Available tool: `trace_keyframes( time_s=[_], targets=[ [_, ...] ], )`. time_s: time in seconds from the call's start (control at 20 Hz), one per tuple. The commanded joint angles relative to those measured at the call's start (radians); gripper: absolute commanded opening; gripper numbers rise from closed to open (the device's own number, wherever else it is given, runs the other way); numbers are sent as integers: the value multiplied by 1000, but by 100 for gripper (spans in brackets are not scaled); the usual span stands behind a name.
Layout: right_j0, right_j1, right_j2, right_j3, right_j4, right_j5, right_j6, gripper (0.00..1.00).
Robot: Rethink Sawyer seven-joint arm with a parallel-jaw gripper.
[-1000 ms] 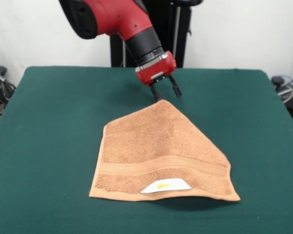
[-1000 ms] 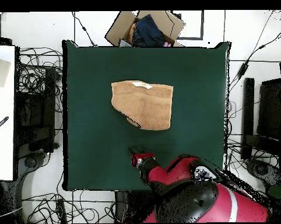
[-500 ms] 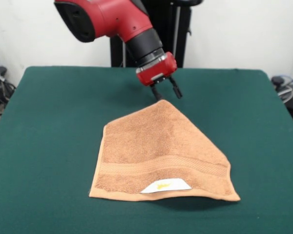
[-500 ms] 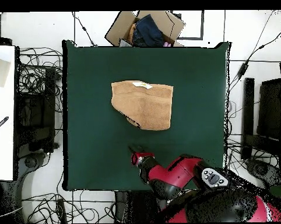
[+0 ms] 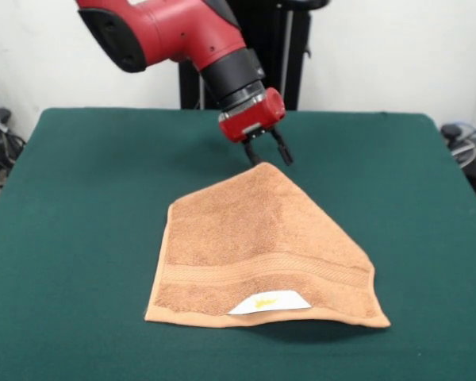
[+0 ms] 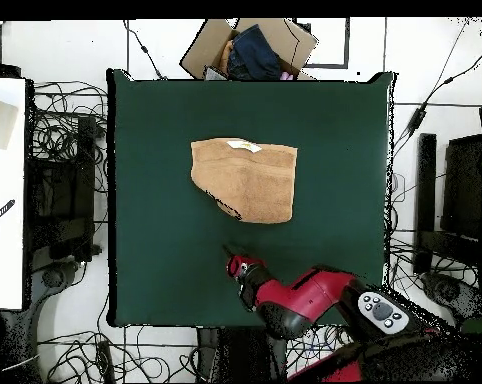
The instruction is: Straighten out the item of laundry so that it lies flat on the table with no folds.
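The item of laundry [image 5: 254,238] is an orange-tan towel lying on the green table [image 5: 79,206], with one part folded over so its far side rises to a point. A woven band [image 5: 262,268] and a white label [image 5: 268,302] with a yellow mark sit near its front edge. My gripper [image 5: 268,153] hangs open just beyond that pointed far tip, with nothing between its fingers [image 5: 252,154]. From overhead, the towel [image 6: 245,180] lies mid-table [image 6: 335,130] and the gripper [image 6: 231,256] shows below its lower edge.
A cardboard box [image 6: 247,47] holding dark clothes stands past the table's top edge in the overhead view. Cables [image 6: 70,130] and dark equipment [image 6: 455,190] ring the table. A white surface [image 6: 3,190] lies at the left.
The arm's upper links have swung sideways and the gripper has shifted slightly, staying by the towel's far tip. The towel has not moved.
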Motion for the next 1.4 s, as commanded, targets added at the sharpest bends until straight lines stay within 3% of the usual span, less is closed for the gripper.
trace_keyframes(
  time_s=[0.05,0.85,1.4],
  targets=[
    [-66,64,172,1,53,148,194,100],
    [-309,203,364,9,161,326,56,100],
    [-348,270,397,-49,206,393,-36,100]
  ],
)
